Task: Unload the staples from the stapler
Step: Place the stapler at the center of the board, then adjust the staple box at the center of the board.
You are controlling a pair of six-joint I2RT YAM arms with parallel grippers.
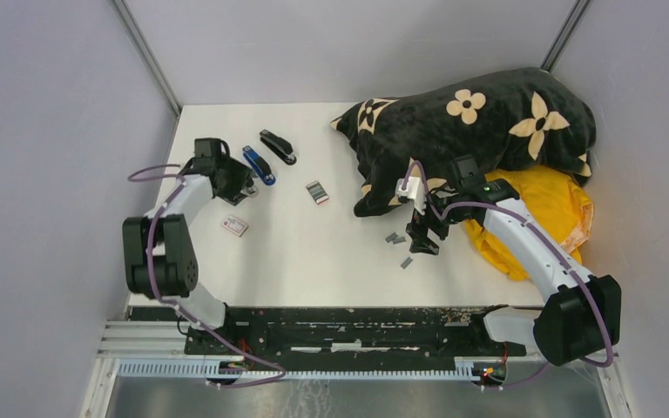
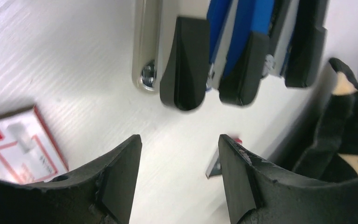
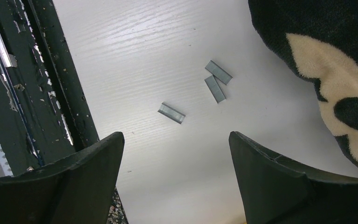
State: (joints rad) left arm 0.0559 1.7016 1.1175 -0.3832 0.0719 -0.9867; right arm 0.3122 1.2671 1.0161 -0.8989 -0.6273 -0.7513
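**Left fingers** (image 1: 242, 190): set apart, with nothing between them. They hang just short of the near end of the light grey stapler, in line with it. This is probably the stance for taking or steadying the body. A blue stapler shows beside the grey one and appears to be closed. The view is too close and blurred to tell whether any strip remains inside. A white-and-red box (image 2: 21, 142) lies on the table (image 2: 51, 56), near one finger.

**Right fingers** (image 1: 422, 239): spread wide and empty, hovering over the staples (image 3: 171, 113). Three loose strips lie flat on the table. Two are close together near the blanket (image 3: 317, 46), and the third lies apart, toward the base rail (image 3: 51, 70). The spot is well apart from the staplers, which likely keeps unloaded strips out of the left arm's working area.

**Surroundings:** a black stapler (image 1: 277, 146) lies just beyond the blue one. A second box (image 1: 317, 192) sits mid-table. A yellow cloth (image 1: 549, 209) lies under the right arm.

**Status, as judged:** some strips are out, and the light grey stapler is the unit by the left fingers.
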